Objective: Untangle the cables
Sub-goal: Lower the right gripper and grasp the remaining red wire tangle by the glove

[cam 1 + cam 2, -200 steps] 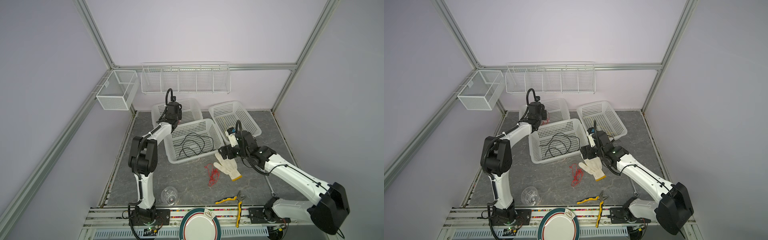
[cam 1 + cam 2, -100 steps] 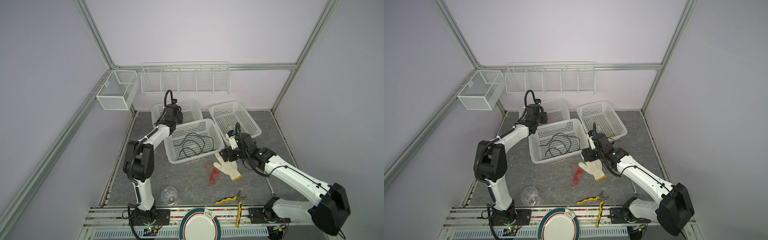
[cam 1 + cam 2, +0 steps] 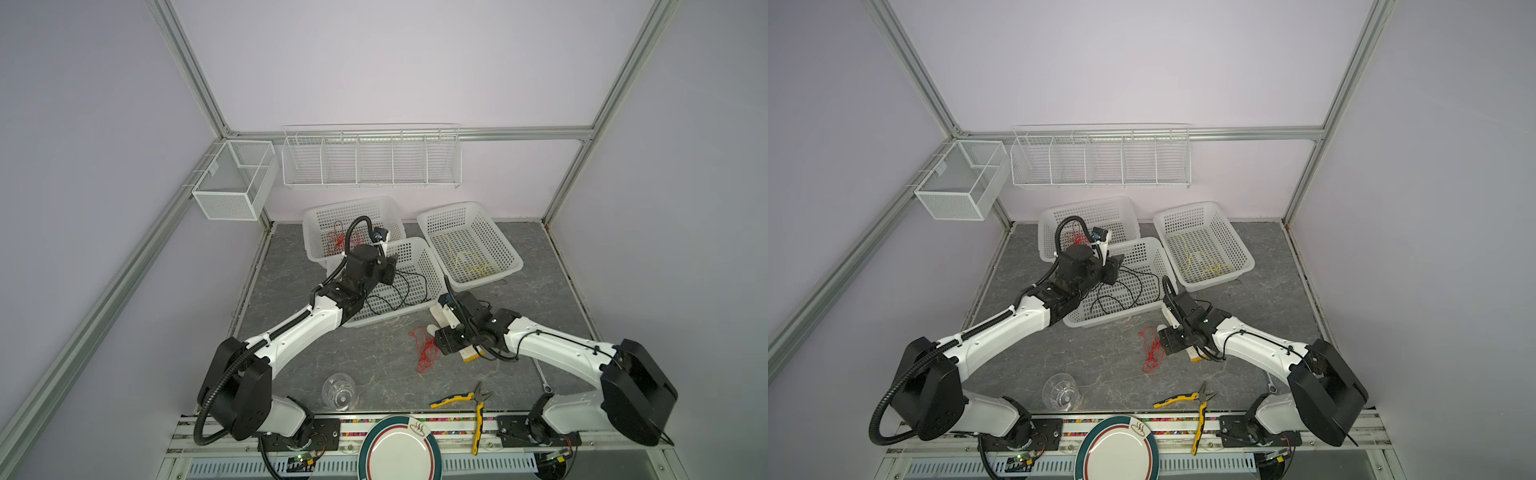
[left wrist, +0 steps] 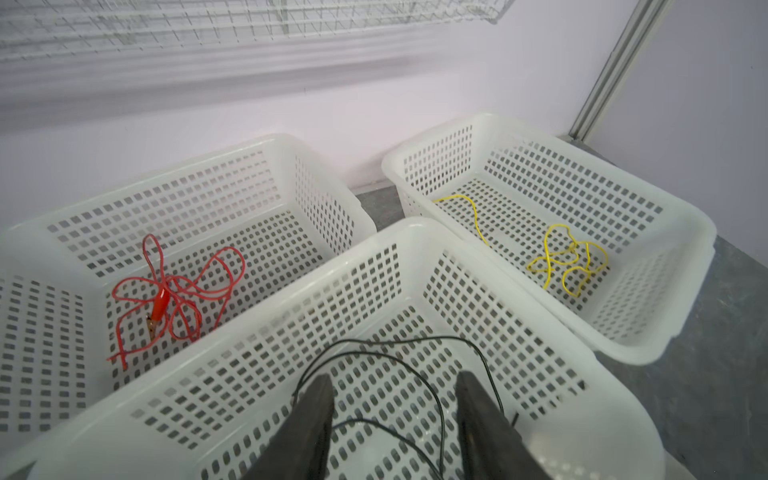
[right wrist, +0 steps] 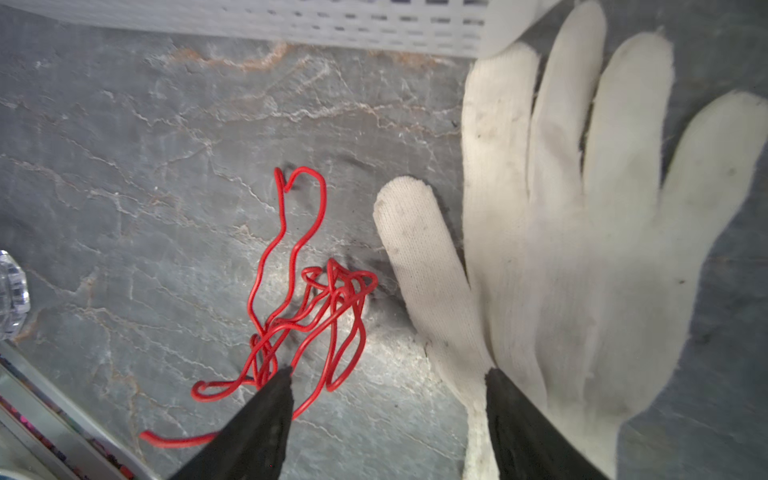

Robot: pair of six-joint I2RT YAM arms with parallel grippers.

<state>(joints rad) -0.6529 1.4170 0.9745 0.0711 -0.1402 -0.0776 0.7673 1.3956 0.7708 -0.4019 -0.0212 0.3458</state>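
A tangled red cable (image 5: 307, 299) lies on the grey table (image 3: 374, 357), beside a white glove (image 5: 582, 249). My right gripper (image 5: 388, 374) hangs open just above the table; one fingertip is at the cable's edge, the other over the glove's cuff. In both top views this cable (image 3: 1152, 349) is left of the right gripper (image 3: 442, 343). My left gripper (image 4: 395, 382) is open and empty over the middle basket (image 4: 415, 241), which holds a black cable (image 4: 419, 374). Another red cable (image 4: 178, 291) with a clip lies in the back left basket. A yellow cable (image 4: 569, 262) lies in the right basket.
Yellow-handled pliers (image 3: 461, 401), a clear glass cup (image 3: 338, 390) and a plate (image 3: 401, 449) are near the front edge. A wrench (image 3: 542, 376) lies by the right arm. A wire rack (image 3: 370, 158) hangs on the back wall and a mesh box (image 3: 232, 183) on the left wall.
My left gripper drew back from the back left basket to above the middle basket, and its jaws opened. My right gripper moved off the glove toward the red cable, and its jaws narrowed a little.
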